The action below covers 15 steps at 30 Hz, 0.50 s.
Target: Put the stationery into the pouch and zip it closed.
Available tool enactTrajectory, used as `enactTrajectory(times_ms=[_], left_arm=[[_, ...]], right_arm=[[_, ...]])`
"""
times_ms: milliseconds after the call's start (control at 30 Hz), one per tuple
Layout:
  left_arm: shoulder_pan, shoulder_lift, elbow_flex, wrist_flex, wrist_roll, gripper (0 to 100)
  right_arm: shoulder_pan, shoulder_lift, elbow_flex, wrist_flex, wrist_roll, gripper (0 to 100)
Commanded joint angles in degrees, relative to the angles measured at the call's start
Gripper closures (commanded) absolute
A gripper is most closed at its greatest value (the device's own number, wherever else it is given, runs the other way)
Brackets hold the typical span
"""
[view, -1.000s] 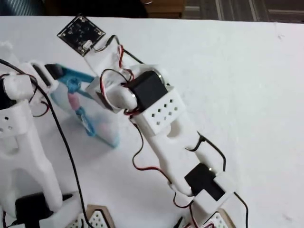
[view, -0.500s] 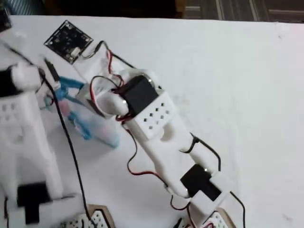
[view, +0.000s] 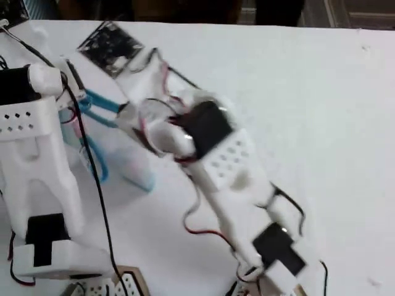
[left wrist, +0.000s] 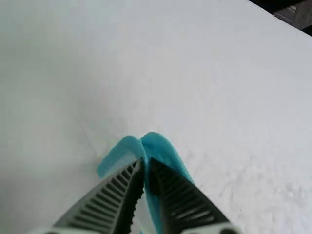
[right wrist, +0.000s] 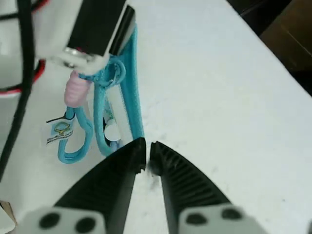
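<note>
Nearest, at the front edge of the white desk [view: 321, 92]: two white arms, one at the left, one running slantwise from the middle toward the far left.

Next out, one pouch only: a translucent soft pouch with blue zip edging [view: 126, 159], on the desk between the two arms, just past the left arm's body.

Two end effectors:
- Left end effector [left wrist: 145, 165] clamped tight on a fold of the pouch's blue edging.
- Right end effector [right wrist: 147, 148] low over the desk at the other end of that edging, dark jaws drawn together to a thin slit. Nothing sits pinched there.

Hanging at the zip: one pink bead [right wrist: 74, 91], one blue cord loop [right wrist: 89, 130], one small printed tag [right wrist: 59, 130].

Farthest, one dark square circuit board [view: 110, 44] on the slanting arm's wrist.

Against half a second before:
- Slanting arm swung toward the right of the high view, circuit board carried along with it.
- Left arm drawn farther up that view.
- Pouch about where it was.
</note>
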Motion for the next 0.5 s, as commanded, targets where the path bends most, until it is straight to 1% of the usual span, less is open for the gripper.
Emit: enactTrajectory(times_ms=[0, 100, 200, 267, 333, 400, 467], left_arm=[[-0.7, 3.6, 0.5, 0.4, 0.5, 98], [-0.7, 3.6, 0.5, 0.4, 0.5, 98], [-0.6, 3.6, 0.5, 0.4, 0.5, 98], [-0.4, 3.6, 0.5, 0.4, 0.5, 98], [-0.4, 3.6, 0.5, 0.4, 0.4, 98], [-0.4, 3.6, 0.5, 0.5, 0.3, 98], [-0.5, 3.6, 0.5, 0.5, 0.3, 98]], right_arm=[[1.6, -10.1, -0.4, 0.2, -0.6, 97.3], [1.1, -16.6, -0.2, 2.1, -0.6, 97.3], [-4.5, -21.1, 5.1, 7.0, -0.7, 97.3], [-9.0, -23.6, 11.8, 8.1, -3.9, 97.3], [-12.8, -26.1, 21.0, 5.7, -7.6, 97.3], [-16.4, -28.8, 31.8, 1.3, -8.0, 97.4], [-19.4, -32.2, 43.7, -5.8, -8.1, 97.6]])
